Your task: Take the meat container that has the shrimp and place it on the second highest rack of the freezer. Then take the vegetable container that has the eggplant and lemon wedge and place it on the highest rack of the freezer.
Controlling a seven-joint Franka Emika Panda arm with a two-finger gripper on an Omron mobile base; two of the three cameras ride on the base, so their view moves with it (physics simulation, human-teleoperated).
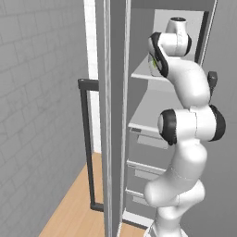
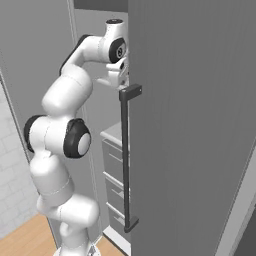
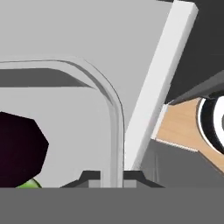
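My gripper (image 3: 111, 179) is shut on the rim of the vegetable container (image 3: 78, 113), a pale grey tray with a rounded corner. Inside it lies the dark purple eggplant (image 3: 19, 148), with a sliver of the yellow-green lemon wedge (image 3: 30, 184) below it. The tray is over the highest rack (image 3: 87, 30) of the freezer (image 1: 118, 92), near the rack's white front edge; I cannot tell whether it rests on the board. From the left base view the arm reaches in at that top shelf (image 1: 141, 74). The meat container and the shrimp are out of view.
The open freezer door's dark bar handle (image 1: 86, 139) stands to the left. A second tall grey door with a bar handle (image 2: 125, 160) stands close on the right of the arm. The lower shelf (image 1: 148, 115) and drawers (image 1: 143, 173) sit below. Wooden floor (image 1: 74, 208) lies underneath.
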